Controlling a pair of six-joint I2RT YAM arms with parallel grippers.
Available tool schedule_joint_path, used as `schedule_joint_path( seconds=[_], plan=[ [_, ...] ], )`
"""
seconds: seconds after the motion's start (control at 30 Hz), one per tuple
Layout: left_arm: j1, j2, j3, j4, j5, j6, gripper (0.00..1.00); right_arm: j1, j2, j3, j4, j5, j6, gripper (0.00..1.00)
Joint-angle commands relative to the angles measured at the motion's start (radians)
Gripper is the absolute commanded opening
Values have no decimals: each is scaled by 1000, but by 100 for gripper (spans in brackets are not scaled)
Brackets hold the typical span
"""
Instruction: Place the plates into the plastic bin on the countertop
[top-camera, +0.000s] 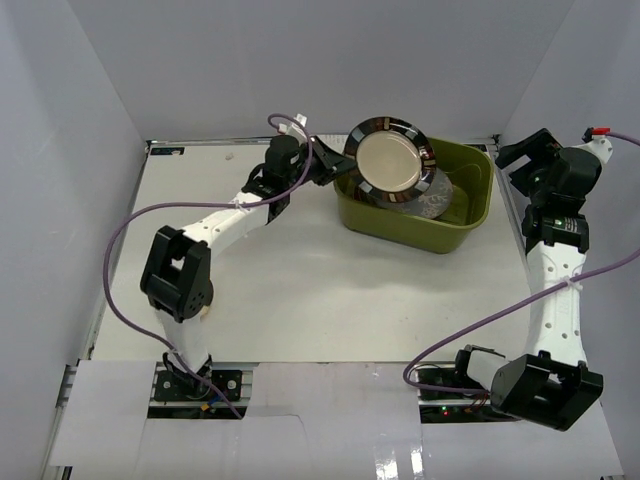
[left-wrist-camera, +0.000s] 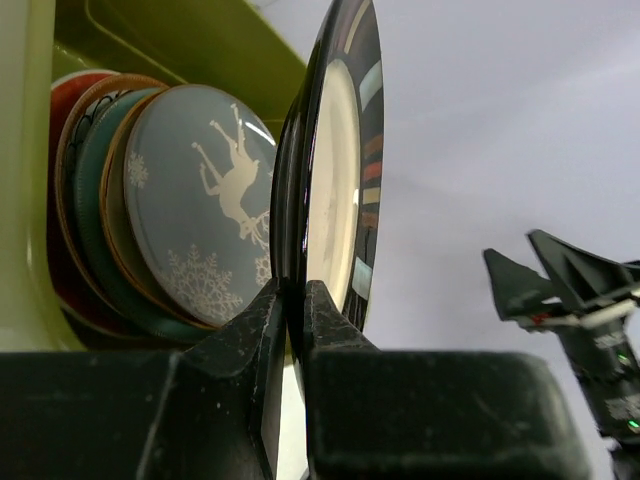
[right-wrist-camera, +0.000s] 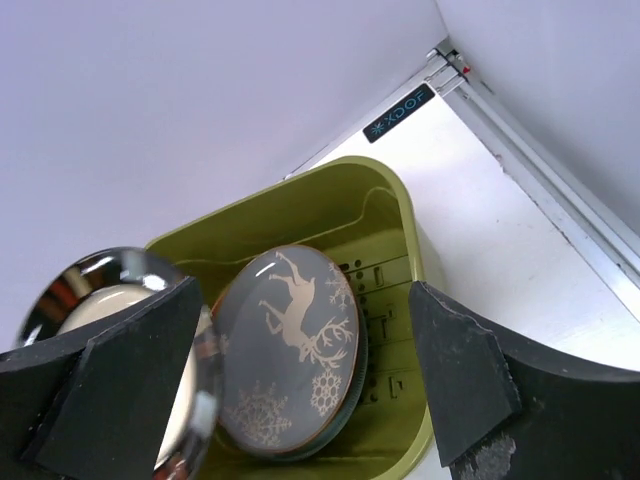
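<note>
the olive-green plastic bin (top-camera: 405, 232) is set on the far right part of the white surface (top-camera: 300, 290), with its slotted bottom (right-wrist-camera: 385, 310) partly exposed on one side. inside it a stack of plates is seen, packed face to face and tilted rather than lying flat. the grey deer plate (right-wrist-camera: 290, 345) is the foremost of the stack, its white deer and snowflakes fully shown. behind it the rims of further plates (left-wrist-camera: 88, 210) are layered, with a red plate (left-wrist-camera: 60, 100) at the very back against the bin wall (the exact order of the ones between cannot be told from the rims alone).

the black-rimmed beige plate (top-camera: 388, 162) is held above the left far corner of the bin, up on its edge, its beige face turned toward the top camera. in the left wrist view it is seen edge-on, just beside the deer plate; whether the two touch cannot be told. the left end effector (left-wrist-camera: 295, 290) is clenched on the rim of this plate, one finger on each face.

the right end effector (right-wrist-camera: 305, 290) is spread wide and nothing is gripped in it. it is raised off to the right of the bin, well apart from the plates, and is pointed toward the bin.
</note>
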Motion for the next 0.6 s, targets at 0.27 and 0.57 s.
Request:
schedule_joint_path(
  seconds=[0.27,0.57],
  plan=[
    [-90,250,329,21,-44,9,0,-14,-120,36,-29,-167,12,92],
    [-108,448,515,-63,-24,-15,10,-9,-186,-65,-2,-342,6,93]
  ],
)
